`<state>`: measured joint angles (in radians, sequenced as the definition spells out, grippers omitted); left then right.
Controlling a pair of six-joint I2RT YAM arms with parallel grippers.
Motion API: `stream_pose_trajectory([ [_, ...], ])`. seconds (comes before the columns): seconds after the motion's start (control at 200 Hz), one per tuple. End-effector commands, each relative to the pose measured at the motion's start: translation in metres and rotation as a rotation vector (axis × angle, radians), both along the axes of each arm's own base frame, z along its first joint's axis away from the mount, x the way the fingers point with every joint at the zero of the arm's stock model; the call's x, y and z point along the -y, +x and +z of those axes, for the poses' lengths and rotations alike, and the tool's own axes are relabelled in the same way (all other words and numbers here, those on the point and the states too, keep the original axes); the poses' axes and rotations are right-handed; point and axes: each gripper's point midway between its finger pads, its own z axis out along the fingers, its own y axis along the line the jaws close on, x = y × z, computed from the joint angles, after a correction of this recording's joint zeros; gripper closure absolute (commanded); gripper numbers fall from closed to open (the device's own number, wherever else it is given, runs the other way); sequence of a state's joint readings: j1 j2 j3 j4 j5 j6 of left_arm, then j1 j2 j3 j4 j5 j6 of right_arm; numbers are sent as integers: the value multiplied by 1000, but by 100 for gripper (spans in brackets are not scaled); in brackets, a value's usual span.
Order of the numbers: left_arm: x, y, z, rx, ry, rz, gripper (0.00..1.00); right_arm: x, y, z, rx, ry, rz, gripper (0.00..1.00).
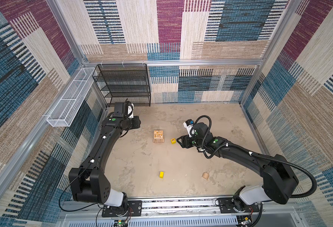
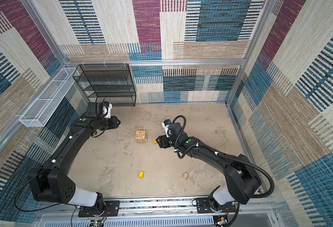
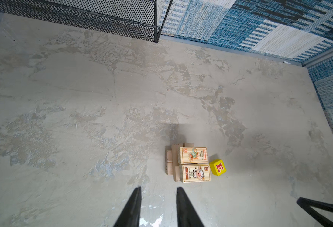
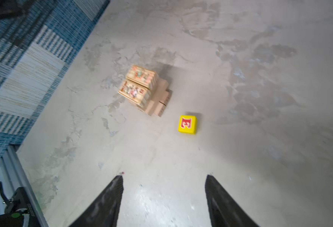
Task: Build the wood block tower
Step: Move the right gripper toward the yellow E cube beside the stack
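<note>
The tower [image 1: 158,136] [image 2: 141,136] is a small stack of tan wood blocks in mid-table, topped by two picture-printed blocks [image 3: 194,164] [image 4: 140,86]. A yellow block with a red letter E [image 1: 173,140] [image 3: 217,167] [image 4: 187,124] stands just right of it. My right gripper [image 1: 179,141] [image 4: 164,175] hangs open and empty beside that block. My left gripper [image 1: 140,122] [image 3: 158,188] is open and empty, back-left of the tower. In both top views a plain yellow block [image 1: 161,174] [image 2: 141,174] and a rounded tan piece [image 1: 205,175] [image 2: 185,175] lie near the front.
A black mesh shelf [image 1: 124,84] stands at the back left against the wall. A white wire basket [image 1: 71,98] hangs on the left rail. Patterned walls enclose the table on three sides. A finger of the right gripper [image 3: 322,208] shows in the left wrist view.
</note>
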<state>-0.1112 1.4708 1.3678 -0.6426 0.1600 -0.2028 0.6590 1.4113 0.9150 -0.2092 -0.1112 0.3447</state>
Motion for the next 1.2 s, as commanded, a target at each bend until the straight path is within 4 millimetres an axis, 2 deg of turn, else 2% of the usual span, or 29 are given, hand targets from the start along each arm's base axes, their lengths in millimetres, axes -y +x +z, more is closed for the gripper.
stream_pose_trajectory([
  [0.0,3,1,9,46,33,-27,67,24,-4,-9,-10,-49,-95,30],
  [0.135,11,-1,13,60,32,-58,68,32,-11,-16,-22,-57,-114,28],
  [0.27,23,-4,20,87,17,-110,71,24,-8,-13,15,-70,-51,29],
  [0.421,30,-10,29,134,60,-144,73,17,11,-3,82,-116,-30,33],
  [0.541,30,-13,34,151,70,-148,72,4,30,-5,80,-148,-15,35],
  [0.726,29,-15,39,168,71,-145,71,-18,52,-19,59,-150,-2,43],
  [0.872,31,-16,39,165,59,-145,71,-33,60,-36,37,-179,8,48],
  [1.192,36,-17,39,154,16,-158,71,-47,75,-70,-5,-246,20,55],
])
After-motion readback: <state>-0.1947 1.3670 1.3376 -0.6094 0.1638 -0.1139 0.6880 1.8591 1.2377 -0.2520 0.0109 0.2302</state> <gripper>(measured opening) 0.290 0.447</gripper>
